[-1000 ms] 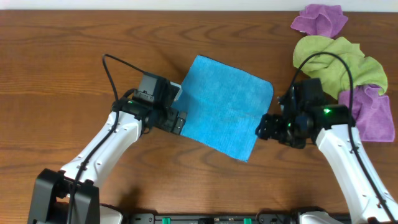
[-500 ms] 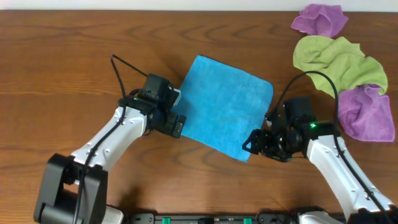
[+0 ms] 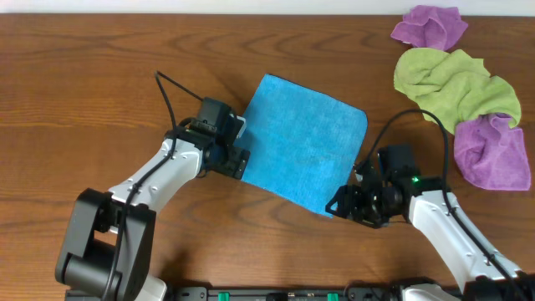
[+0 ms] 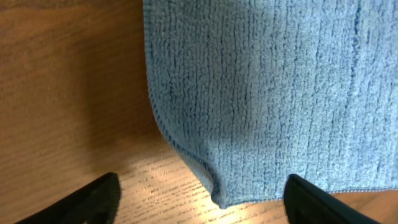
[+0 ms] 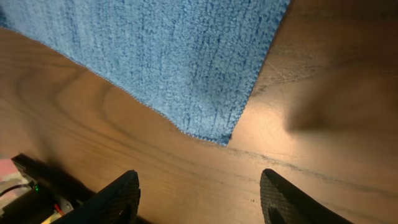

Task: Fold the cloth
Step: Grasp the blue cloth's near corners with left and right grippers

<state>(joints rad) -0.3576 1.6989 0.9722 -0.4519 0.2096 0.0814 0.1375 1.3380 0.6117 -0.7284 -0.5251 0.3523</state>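
Blue microfibre cloth (image 3: 305,142) was recorded lying flat and unfolded on the wooden counter (image 3: 84,84), at the centre of the overhead frame and turned at an angle to the counter's edges. A ribbed pile and a stitched hem were noted in the wrist views, and one faint crease line was seen in the left part.

The step in hand was judged to be the approach to two corners, with no grasp yet made. The left end effector (image 3: 236,161) was found at the cloth's left corner (image 4: 217,198), its fingers spread wide with that corner lying between them. The right end effector (image 3: 338,201) was found at the bottom corner (image 5: 217,138), likewise spread, with the corner just ahead of the gap. Whether the fingertips touched the counter could not be told.

The next move was judged to call for both end effectors to be lowered and closed on the hems, pinching a single layer. The corners would then be lifted together toward the upper right edge.
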